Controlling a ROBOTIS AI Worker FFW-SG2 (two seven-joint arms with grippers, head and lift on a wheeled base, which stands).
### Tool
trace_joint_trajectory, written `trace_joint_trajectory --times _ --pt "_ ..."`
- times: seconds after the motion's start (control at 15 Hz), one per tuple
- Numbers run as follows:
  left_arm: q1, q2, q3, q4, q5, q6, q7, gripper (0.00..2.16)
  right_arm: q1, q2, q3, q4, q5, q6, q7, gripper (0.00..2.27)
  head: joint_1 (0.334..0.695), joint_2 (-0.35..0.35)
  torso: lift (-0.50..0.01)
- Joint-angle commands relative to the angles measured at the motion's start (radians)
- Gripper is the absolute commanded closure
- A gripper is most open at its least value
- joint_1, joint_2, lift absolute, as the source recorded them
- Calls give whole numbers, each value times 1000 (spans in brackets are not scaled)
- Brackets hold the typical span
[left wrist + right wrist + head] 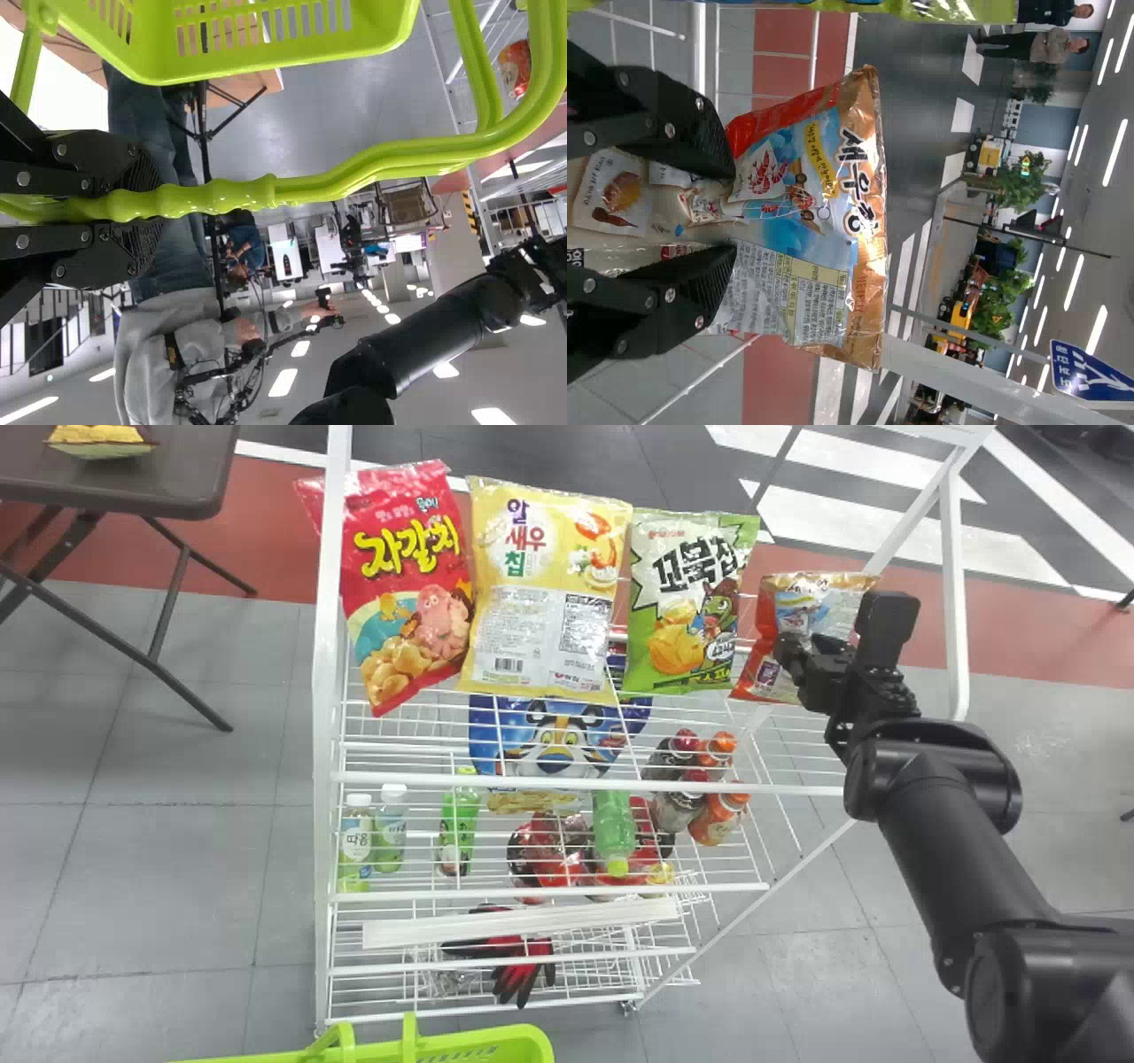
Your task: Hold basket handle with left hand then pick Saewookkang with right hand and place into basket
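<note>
My right gripper [788, 660] is at the Saewookkang bag [802, 607], rightmost in the row of snacks. In the right wrist view the gripper [725, 215] is shut on the orange and blue Saewookkang bag [799, 199]; the bag is creased between the pads, and its printed top sticks out past them. In the left wrist view my left gripper [146, 202] is shut on the handle [328, 184] of the green basket [266, 64]. The basket [483, 1045] is at the bottom edge of the head view, in front of the rack.
The white wire rack [576, 786] holds a red bag [407, 593], a yellow bag [549, 593] and a green bag [687, 602] on top. Bottles [613, 828], a blue bag [554, 735] and gloves [518, 957] are lower down. A dark table [177, 478] stands at the back left.
</note>
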Motion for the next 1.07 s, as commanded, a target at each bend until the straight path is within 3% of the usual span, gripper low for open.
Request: trace_joint_trajectory --times 0.0,0.2,0.53,1.0 --pt "4 -3 1 0 1 -4 3 1794 60 3 -23 -76 -37 -5 -4 2223 695 -350 -19" --pt "5 -7 2 0 1 -7 6 1794 160 9 -46 -254 -64 32 -47 2223 695 -350 -19" --pt "8 -10 1 -1 1 -13 11 1794 333 14 -107 -584 -113 136 -55 2223 695 -350 -19" --pt "8 -12 4 -20 1 -16 14 1794 631 32 -283 -1173 -251 511 -58 2219 695 -350 -19"
